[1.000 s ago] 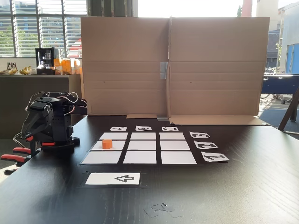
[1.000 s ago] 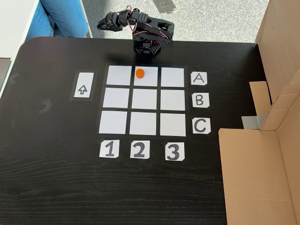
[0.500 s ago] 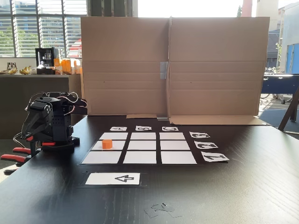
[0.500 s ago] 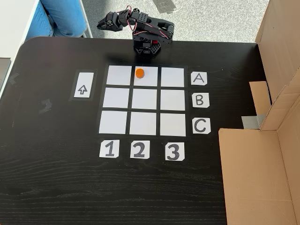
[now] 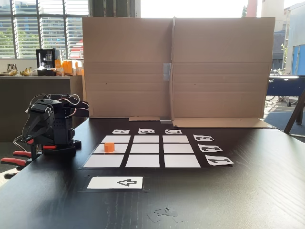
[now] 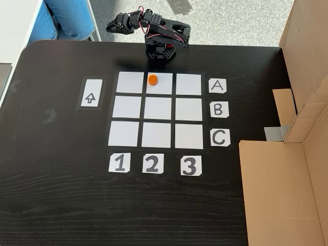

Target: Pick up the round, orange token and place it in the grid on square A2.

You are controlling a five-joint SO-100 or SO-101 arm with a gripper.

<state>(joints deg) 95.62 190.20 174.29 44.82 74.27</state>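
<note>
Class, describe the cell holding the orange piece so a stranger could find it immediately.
On the black table lies a grid of nine white paper cells. In the fixed view from above, take the top row, beside label A, and its middle cell, above label 2. It alone carries the orange token.

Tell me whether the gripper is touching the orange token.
Apart. In a fixed view the gripper is folded back past the table edge, while the token sits on square A2 with bare dark table between them.

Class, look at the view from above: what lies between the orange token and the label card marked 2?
In that fixed view, two blank white cells of the grid lie between the token and the 2 card: the middle column's B and C cells. Nothing stands on them.
</note>
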